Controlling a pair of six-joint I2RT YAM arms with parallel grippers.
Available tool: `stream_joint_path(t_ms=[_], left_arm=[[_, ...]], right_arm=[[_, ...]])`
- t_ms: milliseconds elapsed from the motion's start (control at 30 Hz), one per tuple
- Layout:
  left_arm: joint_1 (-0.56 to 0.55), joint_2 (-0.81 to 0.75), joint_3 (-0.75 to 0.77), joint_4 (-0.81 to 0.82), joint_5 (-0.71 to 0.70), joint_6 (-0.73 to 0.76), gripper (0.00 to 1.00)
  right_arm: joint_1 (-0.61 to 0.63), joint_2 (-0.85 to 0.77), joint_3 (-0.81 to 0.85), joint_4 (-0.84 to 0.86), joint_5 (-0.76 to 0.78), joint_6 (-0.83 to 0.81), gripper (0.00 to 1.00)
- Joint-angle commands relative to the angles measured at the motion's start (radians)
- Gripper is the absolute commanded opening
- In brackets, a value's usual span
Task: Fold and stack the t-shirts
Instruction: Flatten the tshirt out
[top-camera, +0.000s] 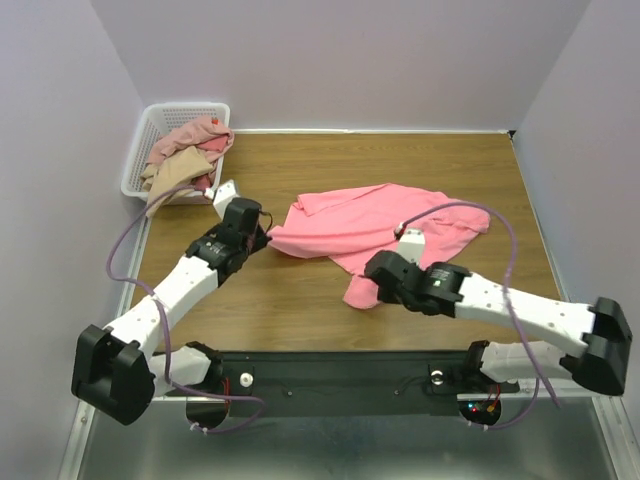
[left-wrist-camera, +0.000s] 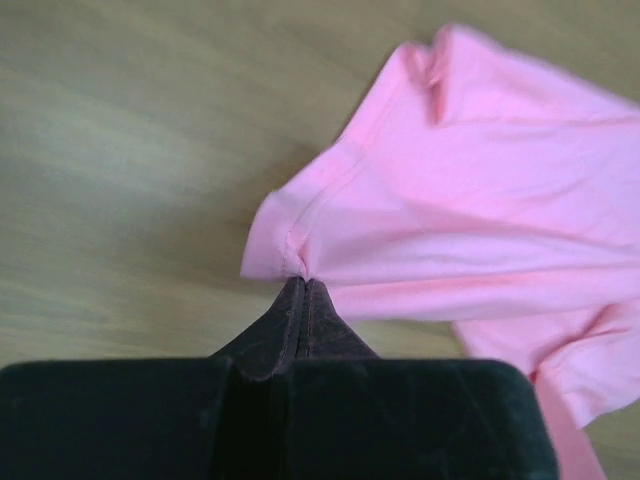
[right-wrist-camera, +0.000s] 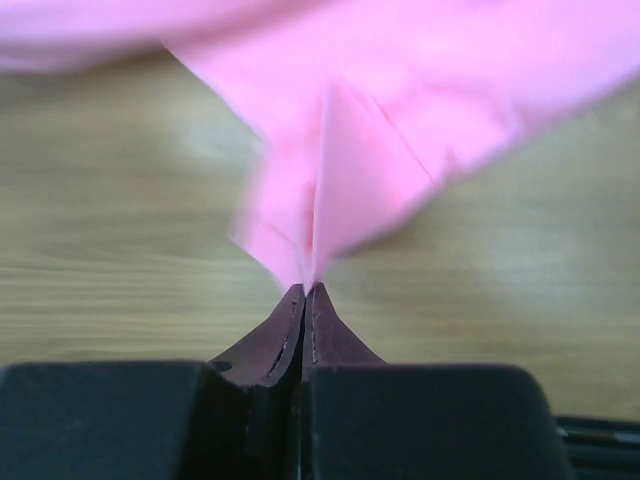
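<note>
1. Table: wooden, filling most of the top view.
2. Left arm and right arm: white with black joints, reaching in from the near edge, each ending at the shirt.
3. Shirt: salmon-pink and rumpled, spread over the middle of the table a little right of centre. Trails one flap toward the near edge, by the right arm.
4. Basket: white lattice, at the far left corner, well apart from the shirt.
5. Heap: rose and tan shirts bundled in the basket, drooping over its near rim.
6. Left gripper: pinched tight on a hemmed corner at the shirt's left edge. In the left wrist view, fingertips pressed together with cloth caught between them.
7. Right gripper: clamped on the near flap. In the right wrist view, no gap between the tips and cloth gathered to a point there, somewhat blurred.
</note>
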Motion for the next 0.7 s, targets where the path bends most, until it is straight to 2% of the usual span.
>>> stream_joint_path(t_ms=[0,100,133,233,267,333,367,433,467,533,667], left_arm=[[-0.002,-0.085,0.236,-0.056,-0.116,0.062,0.00],[-0.002,-0.140,0.324,-0.081,-0.168,0.083,0.00],[-0.002,-0.164,0.383,-0.096,-0.196,0.100,0.00],[-0.002,-0.184,0.518,-0.128,-0.234,0.129,0.00],[-0.002,-0.184,0.552,-0.139,-0.257,0.146,0.00],[-0.002,-0.175,0.617,-0.159,-0.285,0.163,0.00],[0.000,-0.169,0.663,-0.164,-0.301,0.169,0.00],[-0.002,-0.158,0.704,-0.152,-0.349,0.189,0.00],[-0.002,-0.140,0.714,-0.145,-0.369,0.197,0.00],[0.002,-0.114,0.734,-0.139,-0.377,0.209,0.00],[0.038,0.019,0.792,-0.084,-0.352,0.255,0.00]], right_arm=[[-0.003,-0.135,0.241,-0.006,0.238,-0.146,0.00],[-0.017,-0.143,0.375,-0.010,0.416,-0.259,0.01],[-0.021,-0.131,0.473,-0.010,0.503,-0.309,0.00],[-0.046,-0.048,0.644,-0.009,0.619,-0.408,0.00],[-0.055,-0.027,0.755,-0.009,0.628,-0.473,0.00],[-0.099,0.027,0.851,-0.007,0.627,-0.532,0.01],[-0.130,0.053,0.889,-0.001,0.598,-0.560,0.01],[-0.282,0.128,0.981,0.006,0.505,-0.623,0.01],[-0.340,0.150,0.998,0.023,0.366,-0.653,0.01],[-0.473,0.211,1.030,0.052,0.255,-0.677,0.00],[-0.592,0.338,1.147,0.106,0.077,-0.718,0.01]])
